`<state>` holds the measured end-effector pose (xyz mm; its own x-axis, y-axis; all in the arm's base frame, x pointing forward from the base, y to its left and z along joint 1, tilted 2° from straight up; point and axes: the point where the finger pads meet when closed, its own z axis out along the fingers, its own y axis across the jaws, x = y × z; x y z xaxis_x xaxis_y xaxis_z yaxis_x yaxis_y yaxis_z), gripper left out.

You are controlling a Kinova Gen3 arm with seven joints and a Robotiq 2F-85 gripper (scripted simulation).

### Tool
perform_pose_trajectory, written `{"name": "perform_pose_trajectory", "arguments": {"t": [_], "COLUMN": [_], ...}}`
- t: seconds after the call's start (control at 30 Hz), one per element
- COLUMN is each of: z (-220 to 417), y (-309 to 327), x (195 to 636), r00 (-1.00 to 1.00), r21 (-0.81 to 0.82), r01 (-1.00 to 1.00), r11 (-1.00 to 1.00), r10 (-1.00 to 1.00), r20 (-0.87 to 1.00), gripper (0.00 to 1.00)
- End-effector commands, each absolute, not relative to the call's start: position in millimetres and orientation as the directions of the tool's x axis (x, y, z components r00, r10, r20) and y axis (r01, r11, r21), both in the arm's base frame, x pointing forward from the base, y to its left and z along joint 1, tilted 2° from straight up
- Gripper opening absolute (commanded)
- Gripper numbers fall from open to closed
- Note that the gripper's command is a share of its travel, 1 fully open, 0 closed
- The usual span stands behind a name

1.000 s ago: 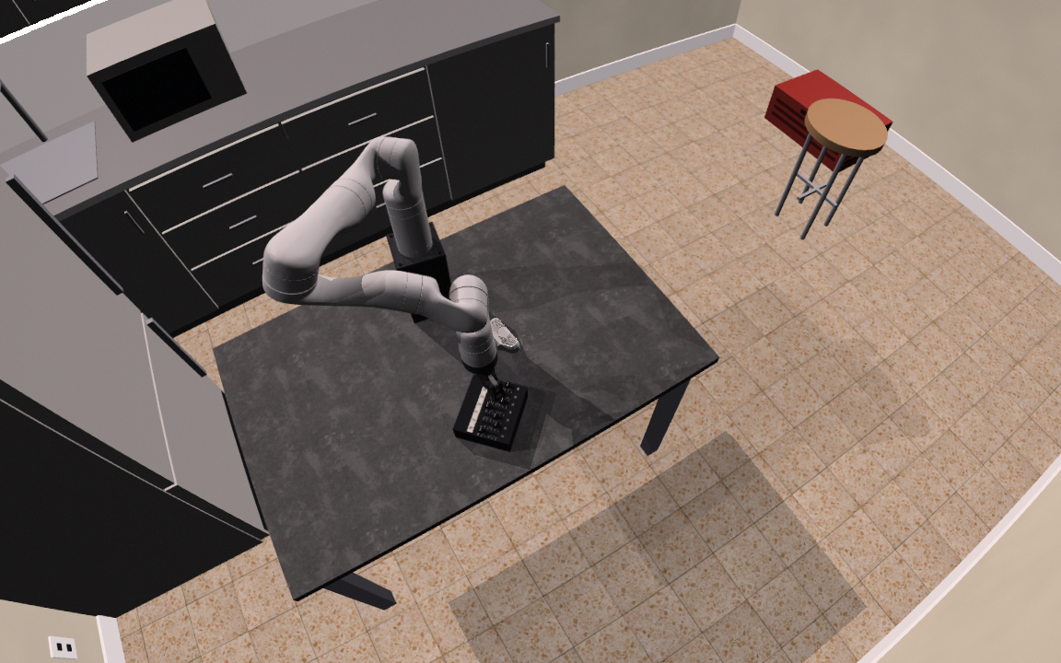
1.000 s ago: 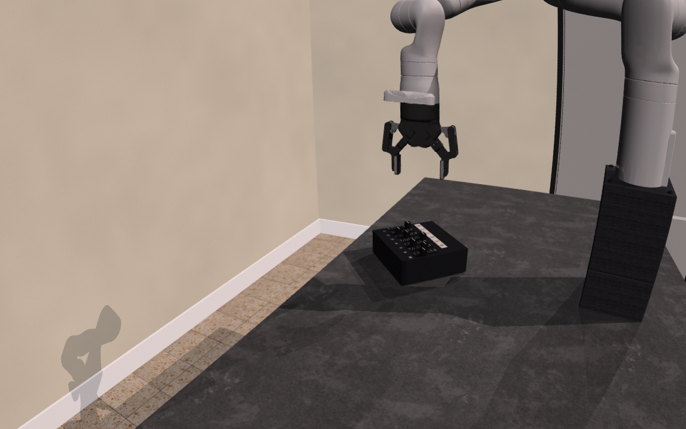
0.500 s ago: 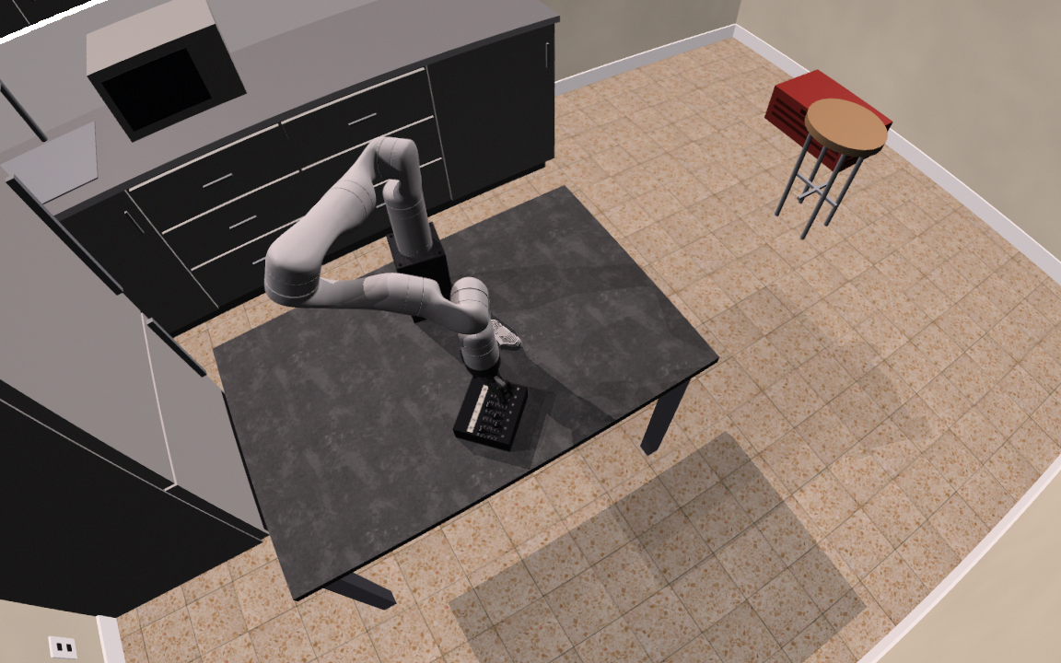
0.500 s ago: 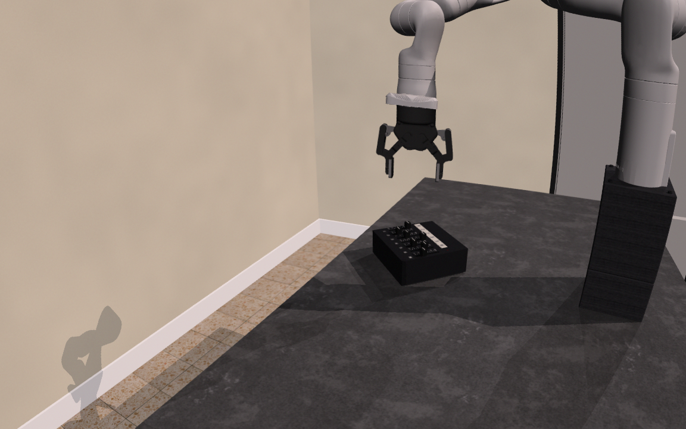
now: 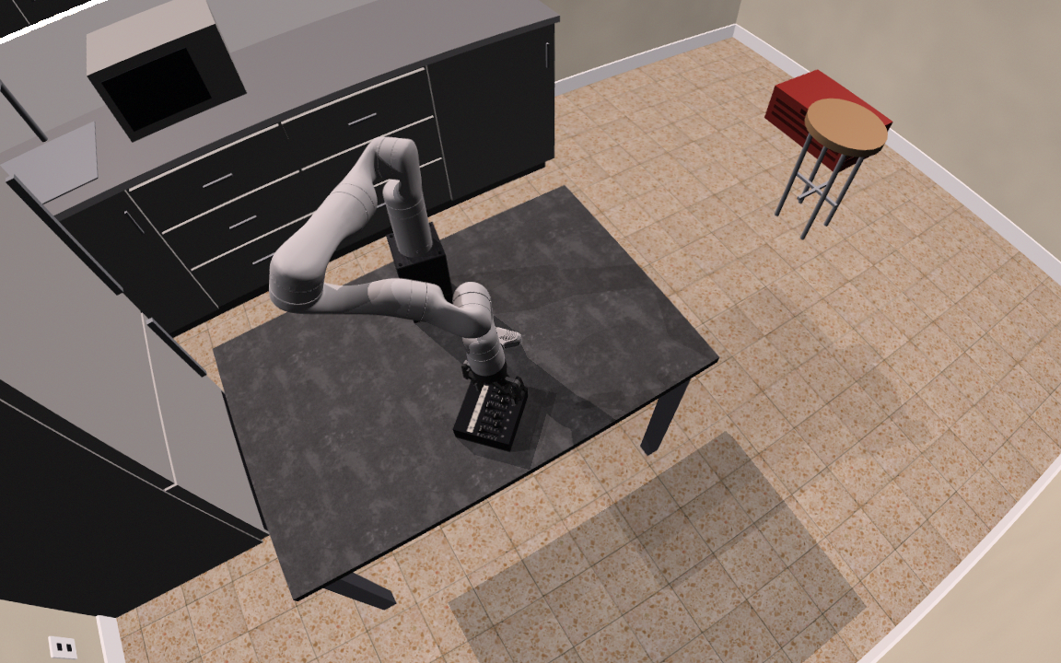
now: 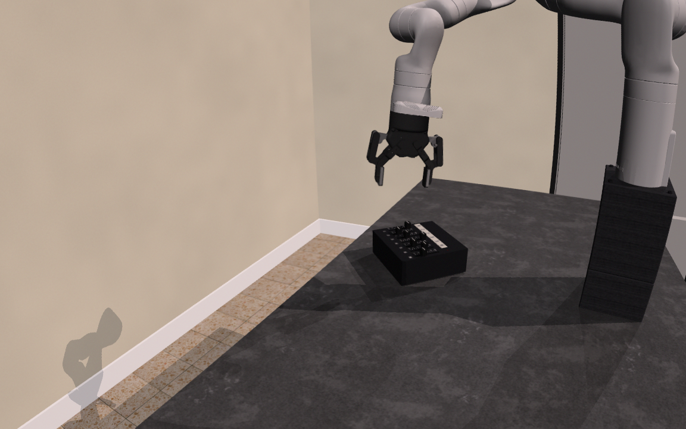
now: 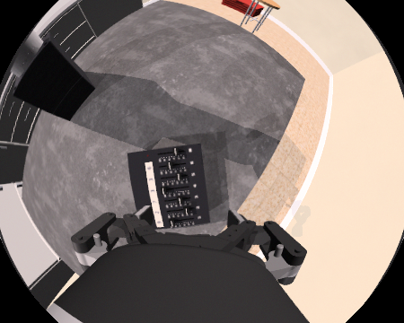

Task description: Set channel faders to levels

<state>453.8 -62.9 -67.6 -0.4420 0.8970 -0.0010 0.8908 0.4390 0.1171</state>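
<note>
The black lighting desk (image 5: 462, 434) (image 6: 435, 266) (image 7: 139, 179) stands flat on the table. A white tape (image 5: 477, 409) (image 6: 430, 235) (image 7: 152, 193) runs along one side of its top; the writing on it is too small to read. Several fader caps stand at differing positions in parallel slots with white scale marks; the levels cannot be read. The row without tape beside it, at the top in the wrist view, has its cap (image 7: 175, 152) toward the side away from the tape. My gripper (image 6: 404, 185) (image 7: 189, 217) is open and empty, high above the desk, touching nothing.
The dark table (image 5: 336, 461) (image 6: 367, 367) (image 7: 220, 67) bears the desk near one long edge. The robot's black base block (image 5: 423, 268) (image 6: 625, 255) (image 7: 54, 82) stands at the opposite side. Cabinets, a stool (image 5: 845, 125) and a red box (image 5: 816, 87) are away from the table.
</note>
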Motion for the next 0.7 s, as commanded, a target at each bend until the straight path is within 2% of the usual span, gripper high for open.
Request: {"name": "perform_pose_trajectory", "arguments": {"t": [0.0, 0.33, 0.4, 0.67], "z": [-71.4, -83.7, -83.7, -93.0], "y": [-59.0, -48.7, -48.7, -39.1], "x": [457.3, 476.3, 476.3, 490.4], "r00": [-0.508, -0.791, -0.791, -0.931], "r21": [0.128, 0.170, 0.170, 0.169], "r01": [0.854, 0.587, 0.587, 0.294], "r11": [0.504, 0.791, 0.791, 0.941], "r10": [0.862, 0.606, 0.606, 0.322], "r20": [-0.006, -0.086, -0.086, -0.170], "gripper": [1.00, 1.00, 1.00, 1.00]}}
